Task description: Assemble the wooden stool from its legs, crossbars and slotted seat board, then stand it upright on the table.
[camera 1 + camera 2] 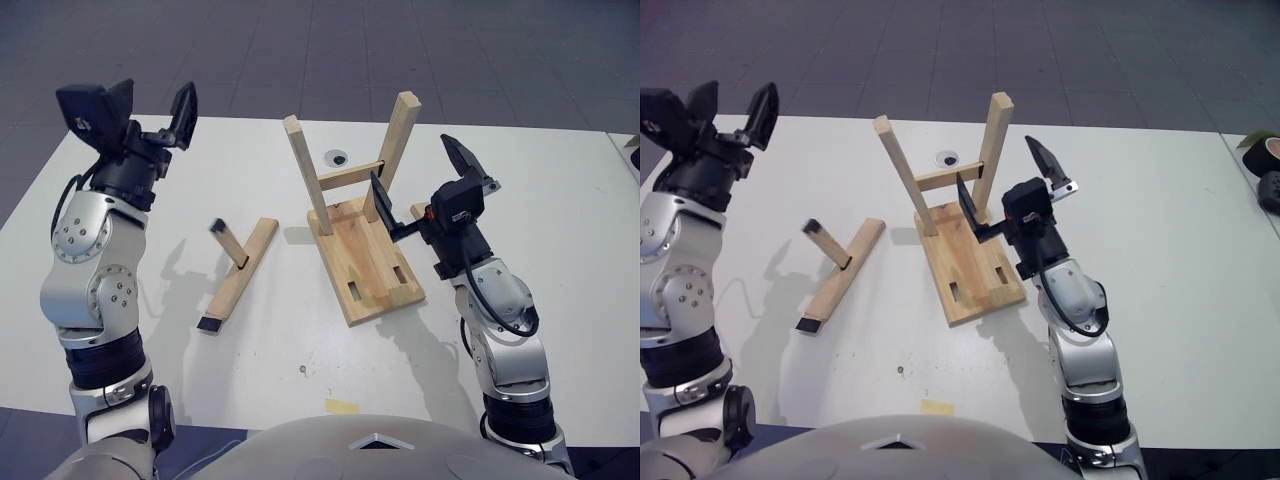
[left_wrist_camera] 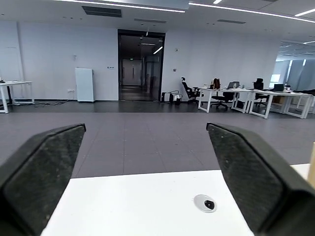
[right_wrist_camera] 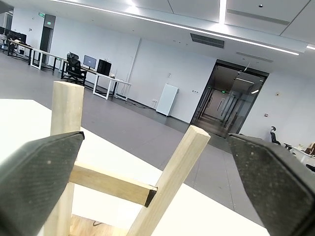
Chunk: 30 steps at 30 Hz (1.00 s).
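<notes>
Nothing legible appears: no word, number or brand can be made out. A green sign (image 3: 41, 15) is fixed high on the wall, far along from the tall dark doorway (image 3: 231, 105), past the white cabinet and the desks; its characters are too small to read. A second green sign (image 3: 224, 91) glows deep inside that doorway, at the corridor's far end, and is equally illegible. Small plates (image 2: 110, 67) sit on the wall just beside the doorway, on the cabinet's side, with no print that can be told. A tiny white mark (image 1: 80, 124) stands on the black housing behind the left claw (image 1: 157, 95), too small to tell what it shows.
</notes>
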### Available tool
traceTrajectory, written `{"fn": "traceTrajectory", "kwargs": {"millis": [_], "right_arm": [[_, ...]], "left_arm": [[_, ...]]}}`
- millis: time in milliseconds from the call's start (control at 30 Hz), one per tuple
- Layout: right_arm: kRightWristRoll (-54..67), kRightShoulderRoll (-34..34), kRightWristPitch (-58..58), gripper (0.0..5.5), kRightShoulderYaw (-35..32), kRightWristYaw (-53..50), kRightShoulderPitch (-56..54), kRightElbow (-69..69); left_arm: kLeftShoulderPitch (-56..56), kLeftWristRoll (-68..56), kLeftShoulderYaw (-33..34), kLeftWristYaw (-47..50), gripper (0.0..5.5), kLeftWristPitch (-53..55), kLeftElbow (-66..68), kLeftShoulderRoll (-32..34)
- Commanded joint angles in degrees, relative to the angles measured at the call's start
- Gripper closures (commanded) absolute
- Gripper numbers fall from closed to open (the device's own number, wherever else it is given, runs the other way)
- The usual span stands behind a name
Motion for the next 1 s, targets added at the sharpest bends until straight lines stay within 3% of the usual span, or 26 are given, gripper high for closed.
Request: {"fn": "traceTrajectory", "kwargs": {"millis": [33,267,1000], "right_arm": [[-0.8,0.7,-0.7,0.1,1.0,-0.4,-0.8,1.4],[-1.2,1.1,-1.1,0.1,1.5,-0.4,-0.2,1.6],[-1.9,1.8,-1.0,0.1,1.7,-0.5,0.0,1.6]], "left_arm": [[1.2,5.1,-6.1,-2.5,0.11,-1.0,5.1,-0.4],[8.8,8.1,-8.1,-6.4,0.11,-3.6,8.8,-0.9],[5.0,10.7,-7.7,-9.5,0.11,-5.2,10.1,0.0]]}}
